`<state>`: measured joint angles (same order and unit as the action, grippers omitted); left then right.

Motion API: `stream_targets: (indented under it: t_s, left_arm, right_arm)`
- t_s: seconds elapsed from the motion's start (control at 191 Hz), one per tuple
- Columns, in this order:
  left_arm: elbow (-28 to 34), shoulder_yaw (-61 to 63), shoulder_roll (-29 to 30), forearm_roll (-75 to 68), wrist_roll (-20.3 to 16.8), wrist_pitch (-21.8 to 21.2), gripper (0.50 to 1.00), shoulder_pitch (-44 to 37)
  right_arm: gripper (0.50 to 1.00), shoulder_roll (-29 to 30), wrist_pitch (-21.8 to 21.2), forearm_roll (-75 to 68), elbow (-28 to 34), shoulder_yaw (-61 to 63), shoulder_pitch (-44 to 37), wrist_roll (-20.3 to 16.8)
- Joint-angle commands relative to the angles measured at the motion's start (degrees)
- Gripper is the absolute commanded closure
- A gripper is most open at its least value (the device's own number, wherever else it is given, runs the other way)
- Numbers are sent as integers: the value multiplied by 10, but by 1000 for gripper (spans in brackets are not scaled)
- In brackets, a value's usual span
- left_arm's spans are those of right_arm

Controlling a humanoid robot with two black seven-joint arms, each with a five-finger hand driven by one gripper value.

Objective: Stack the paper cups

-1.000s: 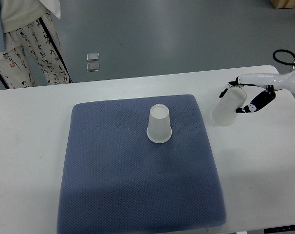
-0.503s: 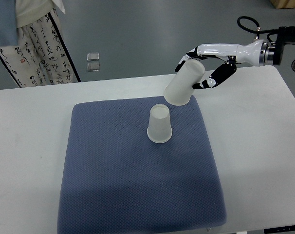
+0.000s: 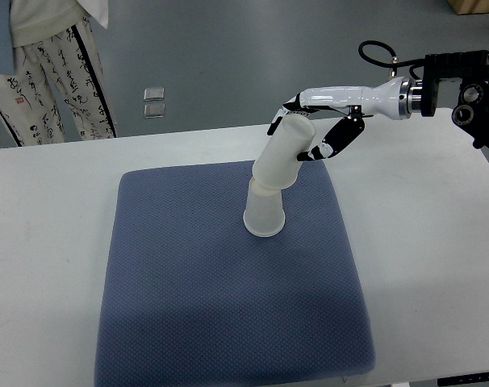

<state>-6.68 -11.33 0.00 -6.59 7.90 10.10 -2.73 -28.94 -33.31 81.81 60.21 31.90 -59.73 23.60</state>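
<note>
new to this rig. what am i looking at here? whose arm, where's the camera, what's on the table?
One camera, looking steeply down from the robot's own side. The white arm entering from the right is a humanoid's, ending in a fingered right hand. It grips a translucent white paper cup, upside down and tilted, its open mouth over the top of a second upside-down paper cup. That one stands on a blue-grey textured mat on a white table. No left arm shows. A person's patterned trousers are at the top left.

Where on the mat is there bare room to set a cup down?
The blue mat is bare left of and in front of the upside-down cup. Crowded: its back right, where the right hand holds the tilted cup.
</note>
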Motion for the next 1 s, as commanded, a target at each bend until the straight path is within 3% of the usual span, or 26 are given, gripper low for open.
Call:
stream_targets:
  t_s: [0.0,0.11,0.691,0.764,0.895,0.995]
  left_arm:
    - [0,0,0,0,0,0,500,0]
    - [0,0,0,0,0,0,500,0]
    - [0,0,0,0,0,0,500,0]
    - [0,0,0,0,0,0,500,0]
    - [0,0,0,0,0,0,500,0]
    - [0,0,0,0,0,0,500,0]
  right_arm:
    - [801,7,0,0,0,-5,-1,-5]
    - [799,20,1,1,-2,-14,-3,-20]
    - [783,46,7,14,-7,-41,-4,-21]
    - [740,50,11,17,-7,-42,-2,-22]
    - [599,53,25,15,-7,-40,-1,-48]
    - [585,53,26,13,-8,-40,-1,-48]
